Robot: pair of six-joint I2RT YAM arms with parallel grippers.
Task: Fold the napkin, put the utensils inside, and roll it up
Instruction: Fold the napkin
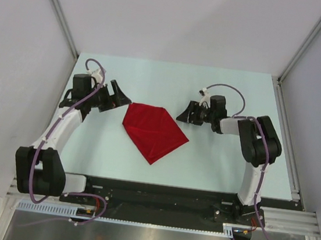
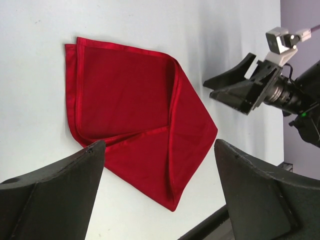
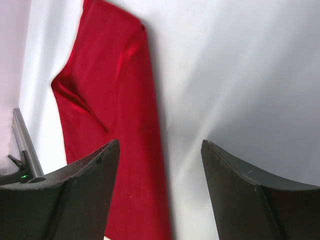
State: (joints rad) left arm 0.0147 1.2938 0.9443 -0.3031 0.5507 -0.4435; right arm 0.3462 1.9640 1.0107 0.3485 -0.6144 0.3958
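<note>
The red napkin (image 1: 153, 129) lies folded flat in a kite-like shape at the middle of the table, point toward the near edge. It also shows in the left wrist view (image 2: 135, 105) and in the right wrist view (image 3: 105, 125). My left gripper (image 1: 119, 96) is open and empty, just left of the napkin's upper left corner. My right gripper (image 1: 186, 112) is open and empty, just right of the napkin's upper right edge; it shows in the left wrist view (image 2: 232, 85) too. The orange utensil is not in view.
The pale table (image 1: 225, 163) is bounded by a black rail at the near edge (image 1: 158, 190) and metal frame posts at the back corners. Grey walls stand on both sides.
</note>
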